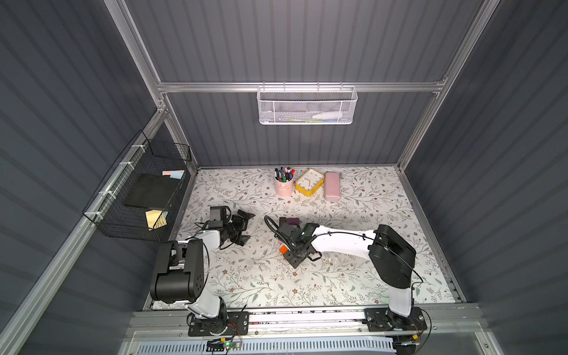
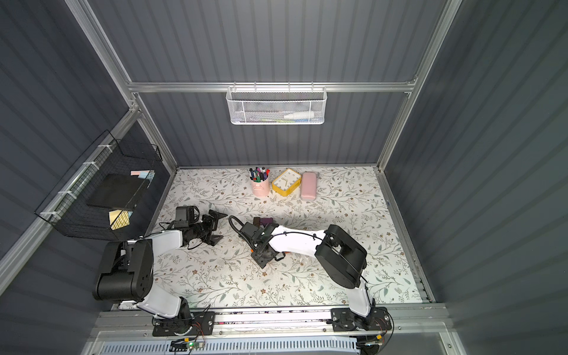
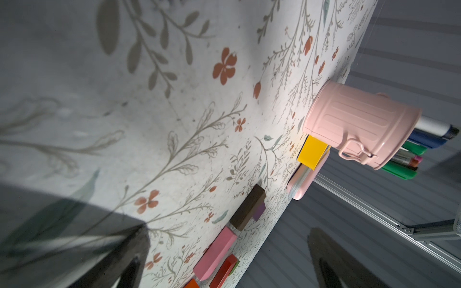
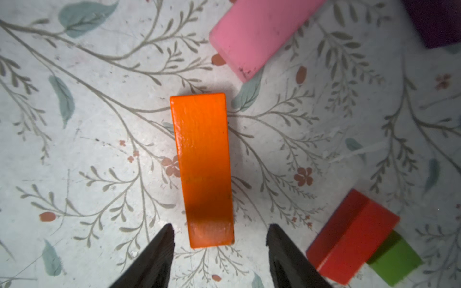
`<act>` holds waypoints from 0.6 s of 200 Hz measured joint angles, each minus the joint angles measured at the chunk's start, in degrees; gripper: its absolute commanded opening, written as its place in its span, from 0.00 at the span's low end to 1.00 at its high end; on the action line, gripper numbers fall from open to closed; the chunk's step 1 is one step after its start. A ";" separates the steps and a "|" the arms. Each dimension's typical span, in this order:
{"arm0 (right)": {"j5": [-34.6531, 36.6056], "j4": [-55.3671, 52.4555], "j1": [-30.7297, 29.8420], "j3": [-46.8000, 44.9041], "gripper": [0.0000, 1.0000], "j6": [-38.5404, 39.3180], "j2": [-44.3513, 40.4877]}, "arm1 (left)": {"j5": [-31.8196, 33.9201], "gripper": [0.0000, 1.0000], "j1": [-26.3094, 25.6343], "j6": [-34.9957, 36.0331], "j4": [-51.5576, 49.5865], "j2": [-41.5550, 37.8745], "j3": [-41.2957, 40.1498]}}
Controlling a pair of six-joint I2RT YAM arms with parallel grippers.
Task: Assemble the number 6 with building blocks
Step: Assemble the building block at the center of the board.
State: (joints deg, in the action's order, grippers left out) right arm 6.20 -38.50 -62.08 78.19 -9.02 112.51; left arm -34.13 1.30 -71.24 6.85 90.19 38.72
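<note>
Where the right arm reaches over the middle of the flowered desk [image 1: 353, 276], the right fingers [image 4: 154, 259] stand released, one on each side of the near end of the orange bar [image 4: 204, 169], with desk showing in the gap on both sides. The bar lies flat and nothing grips it. Just off to one side of it lies the red block [image 4: 354, 237], with the green cube [image 4: 396, 259] tucked against it. Past the bar's far end, and apart from it, lies the pink block [image 4: 262, 32]. It runs nearly end to end with the brown block [image 3: 248, 208], and the purple block [image 4: 439, 22] sits against the brown one's side.

Well apart from the blocks, at the desk's left side, the left fingers [image 3: 329, 264] are spread wide and hold nothing.

Along the back edge of the desk stand a pink cup of pens [image 1: 284, 184], a yellow clock [image 1: 309, 182] and a pale pink case [image 1: 332, 186], side by side.
</note>
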 measured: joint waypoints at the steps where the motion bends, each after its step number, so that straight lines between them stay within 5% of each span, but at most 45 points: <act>1: -0.02 0.00 0.00 0.00 0.62 0.00 0.04 | 0.00 0.99 0.00 0.00 0.00 0.00 0.00; 120: 2.12 -0.50 1.27 -0.39 0.61 -0.46 1.38 | 0.00 0.99 0.00 0.39 0.00 0.00 0.00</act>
State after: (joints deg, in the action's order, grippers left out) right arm 8.32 -39.00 -60.82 77.80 -9.47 113.89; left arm -34.13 1.30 -70.85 6.85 90.19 38.72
